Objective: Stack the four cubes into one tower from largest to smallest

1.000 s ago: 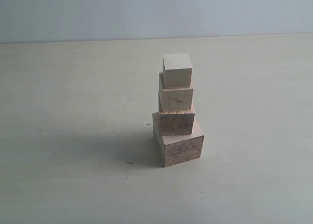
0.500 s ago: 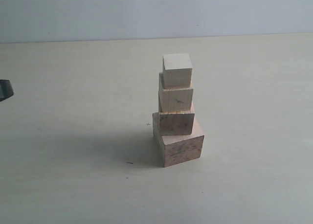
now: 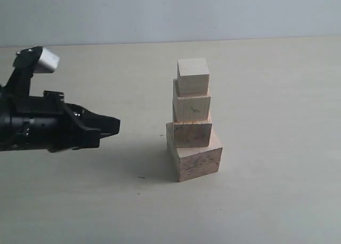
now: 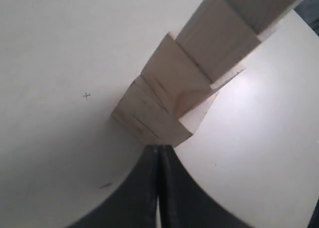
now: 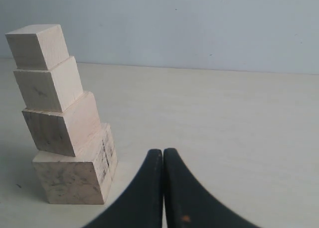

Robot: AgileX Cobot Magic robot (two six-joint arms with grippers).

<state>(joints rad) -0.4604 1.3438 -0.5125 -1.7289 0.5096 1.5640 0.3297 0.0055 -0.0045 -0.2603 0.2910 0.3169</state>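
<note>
Surroundings: Pale matte counter [image 3: 277, 201] fills our views and meets a plain grey-blue wall [image 3: 160, 15] behind.
Tower: we find the tower [image 3: 192, 121] near the middle of the counter, with all four cubes standing as one stepped column.
Base: the largest cube [image 3: 198, 161], pinkish-tan with dark specks, rests on the counter with one corner turned toward the exterior camera.
Second level: the second cube [image 3: 192, 133], also speckled, sits toward the far side of the base and leaves a ledge at the front.
Third level: the third cube [image 3: 192, 106], paler beige, sits on the second.
Top: the smallest cube [image 3: 193, 76], pale, crowns the column and is turned slightly against the cube below.
Left claw: the left claw [image 3: 116, 125] is clenched. In its wrist view we see two dark fingers [image 4: 139, 188] pressed together along a thin seam. It hangs above the counter to the left of the tower, at about the second cube's height, pointing toward it but apart from it.
Left arm: the black left arm [image 3: 42, 129] reaches in from the left edge and carries a silver cylinder [image 3: 49, 60] on top.
Right claw: the right claw [image 5: 163, 153] is clenched likewise. We see it only in its own wrist view, well above the counter, with the tower ahead of it and apart.
In the way: between the left claw's tip and the tower we see counter, the tower's shadow [image 3: 133, 159] and a small cross mark [image 3: 161, 135]. A dark fleck [image 3: 140, 177] lies nearer the exterior camera.
</note>
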